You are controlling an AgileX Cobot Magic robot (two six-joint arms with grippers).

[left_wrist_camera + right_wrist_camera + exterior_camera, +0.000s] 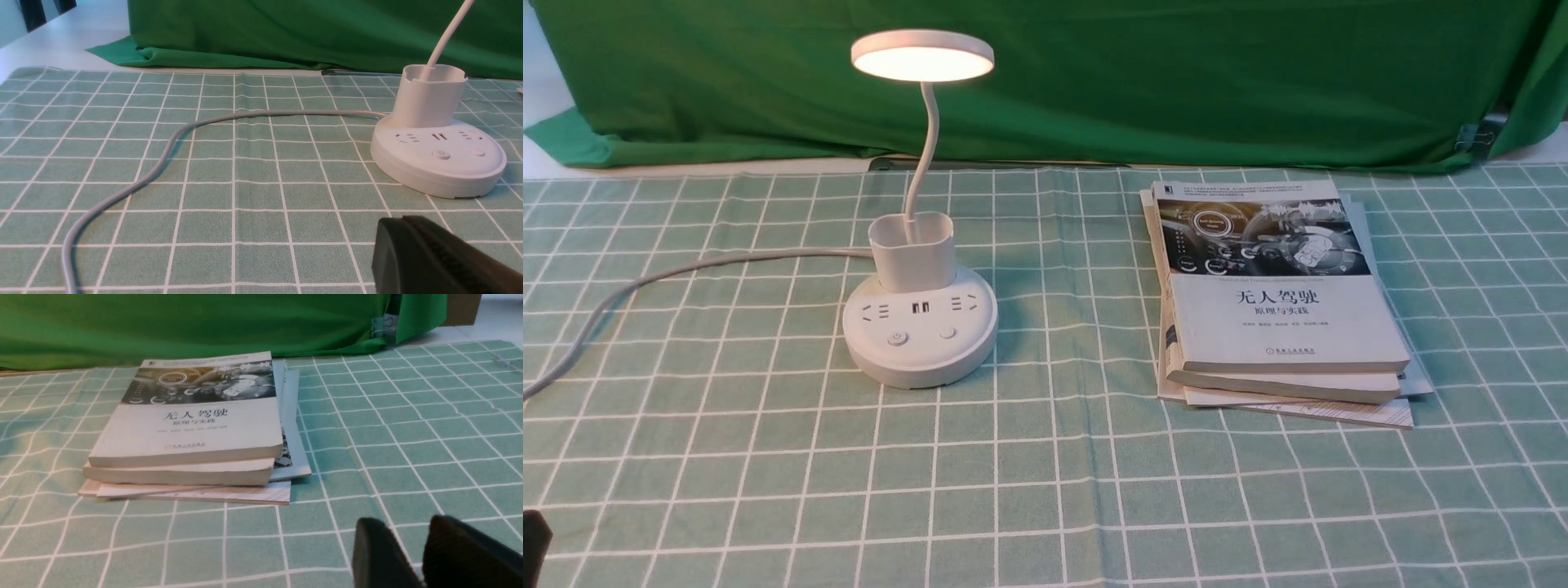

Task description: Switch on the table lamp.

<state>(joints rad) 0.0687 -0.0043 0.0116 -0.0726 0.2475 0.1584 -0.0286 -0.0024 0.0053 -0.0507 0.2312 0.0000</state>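
Lamp [920, 335] lit, its smooth white disc glowing above a curved neck, stands on your left half of the creased, checked cloth [1029, 474], well apart from the stacked paper books [1282, 302]. Bare cloth lies between them and along your near side. Your right gripper [404, 522] is slightly open; your left gripper [398, 220] is closed.

A table under green-checked cloth [1045, 474] — on it, white lamp [919, 343], grey cord [711, 259], stacked books [1282, 318].
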